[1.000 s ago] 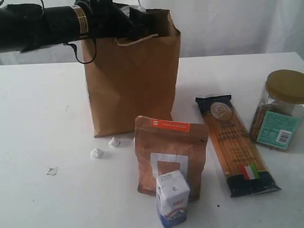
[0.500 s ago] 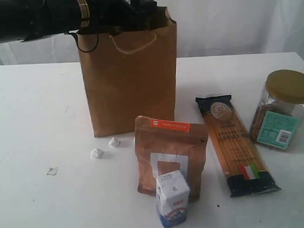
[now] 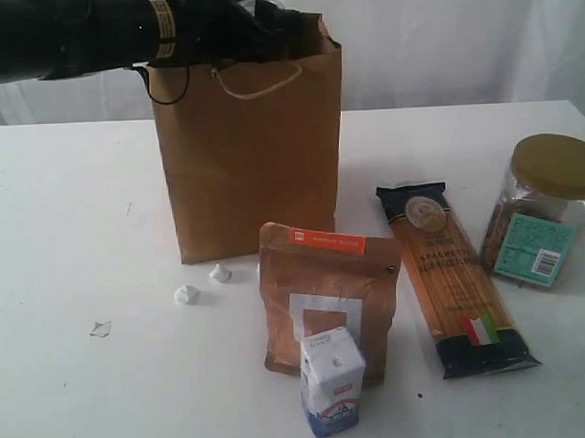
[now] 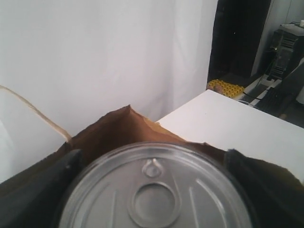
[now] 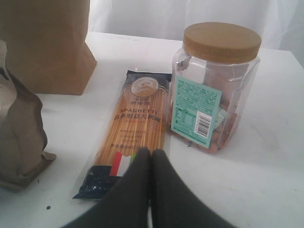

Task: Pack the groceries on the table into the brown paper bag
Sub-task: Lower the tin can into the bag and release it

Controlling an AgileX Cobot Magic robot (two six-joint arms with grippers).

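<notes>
The brown paper bag (image 3: pixel 247 153) stands upright at the back of the table (image 3: pixel 72 236). My left gripper (image 3: pixel 271 27) hovers over its mouth, shut on the dark pull-tab can (image 4: pixel 154 187). The can's silver lid fills the space between the black fingers (image 4: pixel 40 190), with the bag's ragged rim (image 4: pixel 121 126) just beyond. The brown pouch (image 3: pixel 329 295), white-blue carton (image 3: pixel 332 381), spaghetti packet (image 3: pixel 453 276) and gold-lidded jar (image 3: pixel 542 210) sit on the table. My right gripper (image 5: pixel 152 154) is shut and empty, held up short of the near end of the spaghetti packet (image 5: pixel 135 123), next to the jar (image 5: pixel 213 85). The yellow-grain bottle is out of view.
Two small white crumpled scraps (image 3: pixel 187 295) lie left of the pouch, near the bag's base. A pale cord handle (image 3: pixel 259 86) hangs down the bag's front. The pouch (image 5: pixel 19 137) and bag (image 5: pixel 47 42) stand off to one side in the right wrist view.
The left arm has kept its height at the bag's mouth, and the bag's top has straightened from a slanted, pressed shape to upright. The items on the table have not moved.
</notes>
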